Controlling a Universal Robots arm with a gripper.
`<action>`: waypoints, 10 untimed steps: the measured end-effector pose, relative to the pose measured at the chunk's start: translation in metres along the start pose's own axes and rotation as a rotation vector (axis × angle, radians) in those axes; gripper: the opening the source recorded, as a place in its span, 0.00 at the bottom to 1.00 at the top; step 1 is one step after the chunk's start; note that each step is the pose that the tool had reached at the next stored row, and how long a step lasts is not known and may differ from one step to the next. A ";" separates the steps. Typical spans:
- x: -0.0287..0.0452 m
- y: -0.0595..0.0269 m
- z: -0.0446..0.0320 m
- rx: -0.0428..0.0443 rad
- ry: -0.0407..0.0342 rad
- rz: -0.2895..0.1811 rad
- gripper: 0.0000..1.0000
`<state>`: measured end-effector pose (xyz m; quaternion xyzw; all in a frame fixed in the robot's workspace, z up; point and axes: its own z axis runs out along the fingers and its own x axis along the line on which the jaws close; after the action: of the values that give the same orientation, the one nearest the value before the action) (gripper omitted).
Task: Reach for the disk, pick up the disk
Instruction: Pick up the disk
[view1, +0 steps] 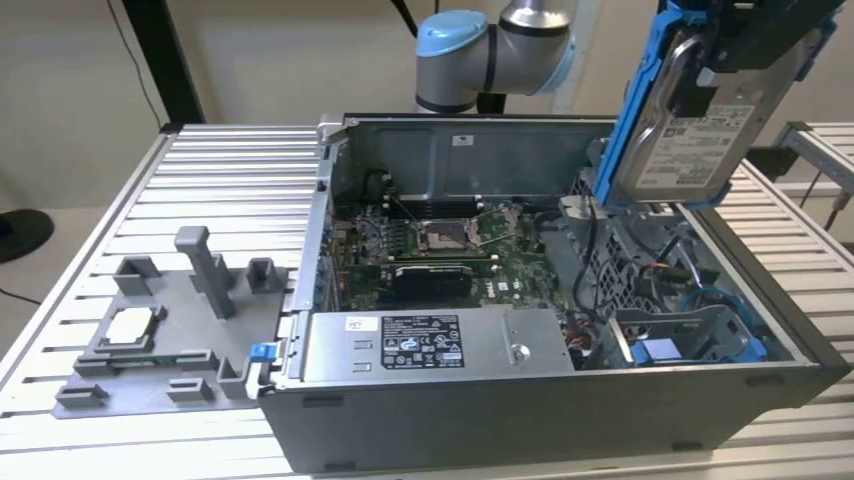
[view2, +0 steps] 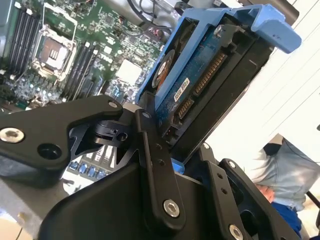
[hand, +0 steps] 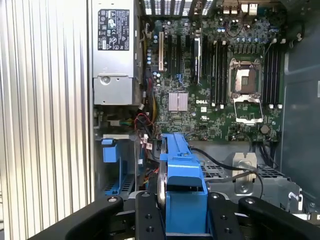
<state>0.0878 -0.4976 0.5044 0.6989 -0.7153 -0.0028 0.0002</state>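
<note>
The disk (view1: 683, 135) is a silver metal drive with a white label and a blue bracket along its edge. It hangs upright above the exterior view's right end of the open computer case, clear of it. My gripper (view1: 727, 70) is shut on its upper part. In the second wrist view the disk (view2: 200, 85) shows its circuit-board side and connectors, clamped between my black fingers (view2: 150, 150). The first wrist view has the blue bracket of the disk (hand: 181, 165) edge-on inside my gripper (hand: 182, 212).
Below lies the open computer case (view1: 534, 425) with its motherboard (view1: 434, 245), a grey box with a sticker (view1: 427, 345) and a blue drive bay (view1: 681, 345). A grey fixture (view1: 174, 350) holding a small white-topped chip (view1: 127, 325) sits on the slatted table (view1: 227, 170). A person (view2: 285, 170) is nearby.
</note>
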 end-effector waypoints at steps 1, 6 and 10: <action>0.0013 0.0000 0.0000 0.0000 0.0000 0.000 0.00; 0.0097 -0.0001 0.0003 0.0000 -0.0001 0.000 0.00; 0.0207 -0.0004 0.0003 -0.0001 0.0000 0.000 0.00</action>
<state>0.0877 -0.5183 0.5040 0.6989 -0.7152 -0.0029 0.0002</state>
